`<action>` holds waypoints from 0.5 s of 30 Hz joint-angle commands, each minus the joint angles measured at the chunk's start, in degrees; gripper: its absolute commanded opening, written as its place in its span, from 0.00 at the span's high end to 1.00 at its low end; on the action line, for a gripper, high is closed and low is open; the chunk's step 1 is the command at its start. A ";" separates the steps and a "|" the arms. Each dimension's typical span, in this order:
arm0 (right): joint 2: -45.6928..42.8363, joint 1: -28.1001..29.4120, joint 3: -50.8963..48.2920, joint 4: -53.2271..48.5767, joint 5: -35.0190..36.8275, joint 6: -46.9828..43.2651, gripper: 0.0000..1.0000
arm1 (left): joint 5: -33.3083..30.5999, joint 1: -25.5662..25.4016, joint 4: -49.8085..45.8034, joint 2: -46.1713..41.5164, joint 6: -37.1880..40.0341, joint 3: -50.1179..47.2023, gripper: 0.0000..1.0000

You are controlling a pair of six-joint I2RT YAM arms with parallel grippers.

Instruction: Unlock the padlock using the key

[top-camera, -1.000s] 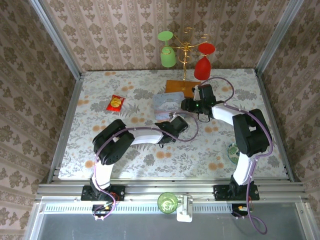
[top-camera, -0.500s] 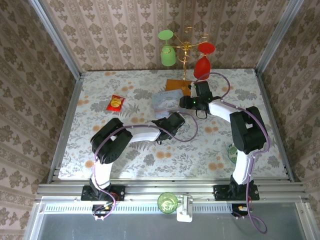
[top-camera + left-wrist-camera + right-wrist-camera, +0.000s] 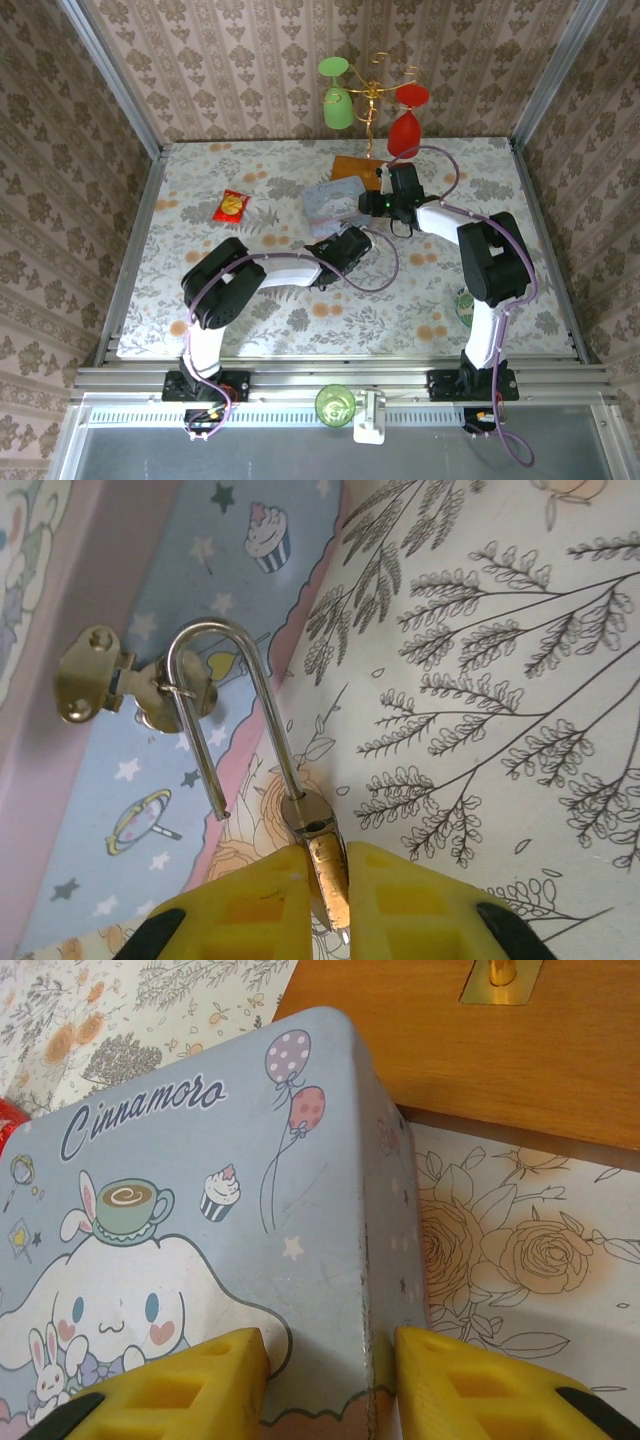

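Top external view: both arms reach to the pale blue tin (image 3: 330,202) at mid-table (image 3: 430,290), the left gripper (image 3: 335,245) at its near side, the right gripper (image 3: 366,207) at its right end.

Left wrist view: the left gripper (image 3: 328,882) is clamped tight on the brass body of the padlock (image 3: 322,848). Its silver shackle hangs through the tin's hasp (image 3: 92,676), with the free end out of the body.

Right wrist view: the right gripper (image 3: 330,1360) has its yellow fingers (image 3: 190,1380) parted, with the tin's (image 3: 200,1210) corner loose between them, beside a wooden base (image 3: 440,1060).
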 commanded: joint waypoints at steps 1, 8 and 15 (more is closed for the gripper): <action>2.32 2.41 -4.07 -8.40 -1.58 -0.59 0.61 | -1.04 -0.69 14.27 0.44 7.88 4.14 1.00; 3.19 2.61 -6.29 -5.41 -3.99 1.49 0.61 | 0.03 0.08 17.43 3.13 10.29 8.63 1.00; 1.41 1.31 -6.68 -5.23 -4.61 2.72 0.60 | 2.59 -0.49 13.05 -3.36 3.33 4.00 1.00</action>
